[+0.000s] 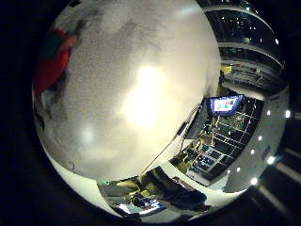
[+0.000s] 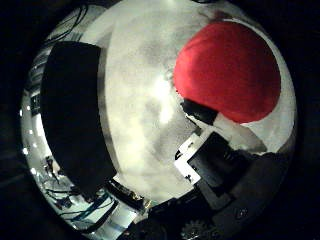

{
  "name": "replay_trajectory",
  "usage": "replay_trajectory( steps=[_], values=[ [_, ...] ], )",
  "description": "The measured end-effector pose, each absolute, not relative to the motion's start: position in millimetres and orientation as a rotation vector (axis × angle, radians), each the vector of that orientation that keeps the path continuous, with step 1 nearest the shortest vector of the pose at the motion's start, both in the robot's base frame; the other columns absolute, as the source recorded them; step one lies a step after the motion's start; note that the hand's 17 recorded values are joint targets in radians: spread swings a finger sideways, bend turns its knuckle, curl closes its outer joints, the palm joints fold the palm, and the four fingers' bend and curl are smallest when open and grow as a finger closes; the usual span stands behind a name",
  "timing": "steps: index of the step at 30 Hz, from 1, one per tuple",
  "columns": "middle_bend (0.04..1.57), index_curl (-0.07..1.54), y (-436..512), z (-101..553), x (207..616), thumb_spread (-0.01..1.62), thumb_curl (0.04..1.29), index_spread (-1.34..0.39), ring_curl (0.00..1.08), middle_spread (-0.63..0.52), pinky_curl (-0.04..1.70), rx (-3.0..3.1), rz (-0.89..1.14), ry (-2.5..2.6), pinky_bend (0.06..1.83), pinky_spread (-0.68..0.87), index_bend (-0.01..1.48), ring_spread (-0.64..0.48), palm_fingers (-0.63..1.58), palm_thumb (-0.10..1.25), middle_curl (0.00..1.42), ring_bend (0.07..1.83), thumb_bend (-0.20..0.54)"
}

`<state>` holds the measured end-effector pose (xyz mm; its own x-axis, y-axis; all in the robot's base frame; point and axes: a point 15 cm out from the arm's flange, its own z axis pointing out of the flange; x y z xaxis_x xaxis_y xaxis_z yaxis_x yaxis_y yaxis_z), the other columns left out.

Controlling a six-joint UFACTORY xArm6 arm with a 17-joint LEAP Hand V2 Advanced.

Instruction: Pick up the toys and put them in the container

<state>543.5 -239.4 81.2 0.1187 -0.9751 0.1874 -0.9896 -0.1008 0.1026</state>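
A round red soft toy [image 2: 227, 70] lies on the white table [image 2: 145, 115] and fills much of the thumb side view, so it is close to the palm. White and black parts of my right hand [image 2: 205, 155] reach up to the toy's edge; I cannot tell whether they touch it. The little finger side view shows the red toy [image 1: 49, 63] beside a dark green patch. A large black box-like thing [image 2: 75, 115], possibly the container, stands on the table a short way from the toy; its inside is hidden.
The white table top [image 1: 141, 94] spreads wide under the palm, and its edge [image 1: 155, 162] runs past a dim room with a lit monitor [image 1: 225, 103] and shelving.
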Motion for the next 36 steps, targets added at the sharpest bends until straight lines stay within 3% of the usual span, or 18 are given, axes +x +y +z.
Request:
replay_trajectory(
  steps=[7,16,26,36],
  values=[
    [0.42,0.63,-268.8,150.7,539.0,0.96,0.42,-0.43,0.11,-0.22,0.15,2.158,0.250,-1.984,0.17,0.39,1.09,0.01,0.51,1.05,0.39,0.18,-0.014],
    [0.44,0.63,-233.0,244.0,455.5,0.97,0.44,-0.42,0.11,-0.23,0.14,2.109,0.205,-1.970,0.18,0.37,1.11,0.00,0.50,1.05,0.39,0.18,-0.018],
    [0.45,0.62,-103.2,303.6,412.9,0.97,0.45,-0.42,0.12,-0.24,0.14,2.271,0.232,-1.889,0.18,0.37,1.11,-0.01,0.51,1.04,0.40,0.18,-0.019],
    [0.48,0.61,46.1,294.7,427.0,0.96,0.46,-0.43,0.13,-0.27,0.14,2.445,0.197,-1.797,0.18,0.38,1.10,-0.04,0.54,1.03,0.41,0.19,-0.019]
  ],
)
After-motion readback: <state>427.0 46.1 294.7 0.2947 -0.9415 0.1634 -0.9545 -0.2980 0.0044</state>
